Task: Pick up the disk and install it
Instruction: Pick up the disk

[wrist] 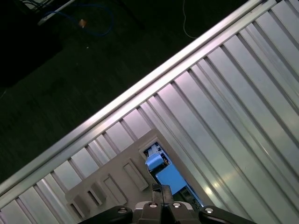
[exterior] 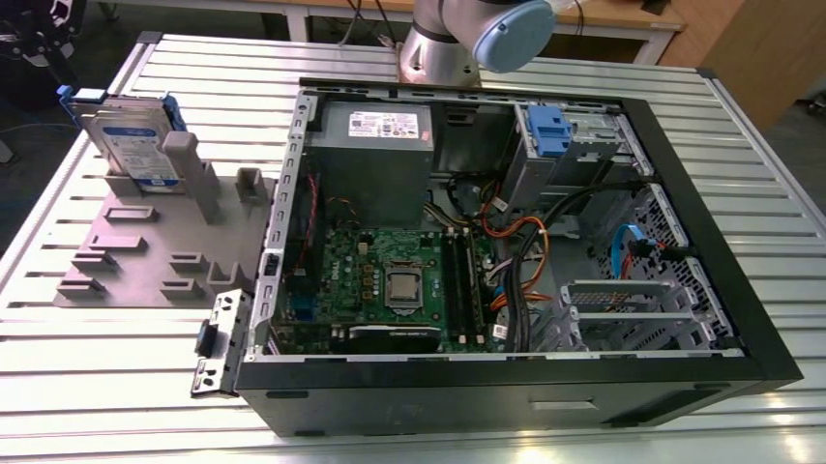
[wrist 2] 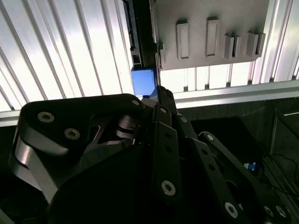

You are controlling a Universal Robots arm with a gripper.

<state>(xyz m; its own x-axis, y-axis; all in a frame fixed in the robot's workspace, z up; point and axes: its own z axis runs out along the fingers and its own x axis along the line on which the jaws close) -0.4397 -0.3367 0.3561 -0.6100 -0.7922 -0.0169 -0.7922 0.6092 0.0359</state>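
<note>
Gripper: black linkage gripper [wrist: 161,187] hangs over the table edge, above the fixture. Fingers are pressed together with nothing between them.
Disk: flat silver-grey hard drive with a white-and-blue label in a blue plastic carrier [exterior: 130,145], standing on edge in the upper left of the exterior view. In both wrist views the blue end of the carrier sits just beyond the fingertips. I can't tell whether they touch.
Fixture: grey slotted plastic holder plate [exterior: 142,242] on the ribbed aluminium table [exterior: 103,387]. It holds the disk in one slot, and I see nothing in the other pockets.
Case: open black tower PC case [exterior: 452,396], centre of the exterior view.
Case contents: grey power-supply box with white sticker [exterior: 374,126] upper middle, green motherboard [exterior: 387,275] below it, orange and black cable bundle [exterior: 516,232] right of the board, small blue plastic clip [exterior: 548,126] in the upper-right bay, perforated metal drive cage [exterior: 620,300] lower right.
Risk 1: with the fingers clamped together, any descent would likely ram the carrier's top edge instead of straddling it.
Risk 2: an off-centre grip could cock the disk and jam it in its slot.
Risk 3: the plastic carrier may flex, so the disk could slip.
Risk 4: loose cables near the bays could snag the disk.
</note>
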